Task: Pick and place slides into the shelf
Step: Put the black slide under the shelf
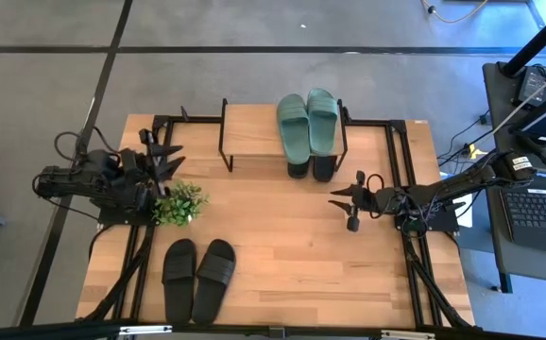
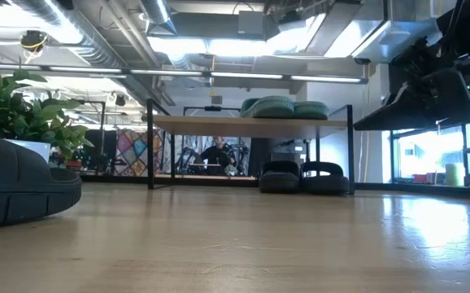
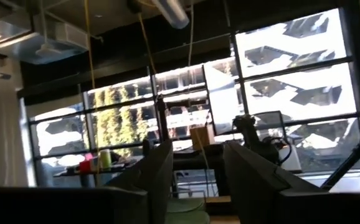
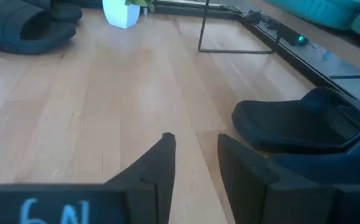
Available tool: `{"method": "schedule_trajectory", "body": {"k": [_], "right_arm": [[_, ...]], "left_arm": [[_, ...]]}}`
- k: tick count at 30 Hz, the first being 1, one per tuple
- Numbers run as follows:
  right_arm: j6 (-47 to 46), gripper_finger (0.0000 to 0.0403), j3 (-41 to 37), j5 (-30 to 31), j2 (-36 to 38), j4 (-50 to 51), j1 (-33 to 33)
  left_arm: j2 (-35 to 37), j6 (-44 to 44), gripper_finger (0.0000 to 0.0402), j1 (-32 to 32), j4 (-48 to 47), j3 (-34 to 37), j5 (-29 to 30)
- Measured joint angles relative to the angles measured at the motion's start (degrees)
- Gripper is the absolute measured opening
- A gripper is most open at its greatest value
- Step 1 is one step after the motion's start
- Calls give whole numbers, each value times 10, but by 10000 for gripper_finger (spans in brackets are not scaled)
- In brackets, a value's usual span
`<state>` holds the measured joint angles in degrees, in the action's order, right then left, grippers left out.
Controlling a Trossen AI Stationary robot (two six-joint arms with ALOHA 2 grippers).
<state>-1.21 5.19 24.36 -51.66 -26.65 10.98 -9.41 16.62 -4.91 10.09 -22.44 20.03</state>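
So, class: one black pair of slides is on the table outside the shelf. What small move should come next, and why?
Probably send the left gripper toward the black pair at the table's near edge. The green pair lies on the shelf, another black pair sits beneath, and the right gripper holds nothing.

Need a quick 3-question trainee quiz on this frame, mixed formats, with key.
1. True or false: the green slides lie on top of the shelf.
2. Multiple choice: the black pair near the table's front edge lies closest to A) the plant B) the right gripper C) the shelf.
3. Fill in: a second black pair sits ____ the shelf.

Key: 1 true; 2 A; 3 under.
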Motion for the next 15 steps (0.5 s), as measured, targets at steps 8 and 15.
{"method": "schedule_trajectory", "body": {"k": [8, 15], "right_arm": [[-7, 122, 0, 0, 0, 0, 0], [-59, 122, 0, 0, 0, 14, 0]], "left_arm": [[-134, 61, 164, -3, -41, -45, -54], [-343, 66, 165, -63, -269, -233, -44]]}}
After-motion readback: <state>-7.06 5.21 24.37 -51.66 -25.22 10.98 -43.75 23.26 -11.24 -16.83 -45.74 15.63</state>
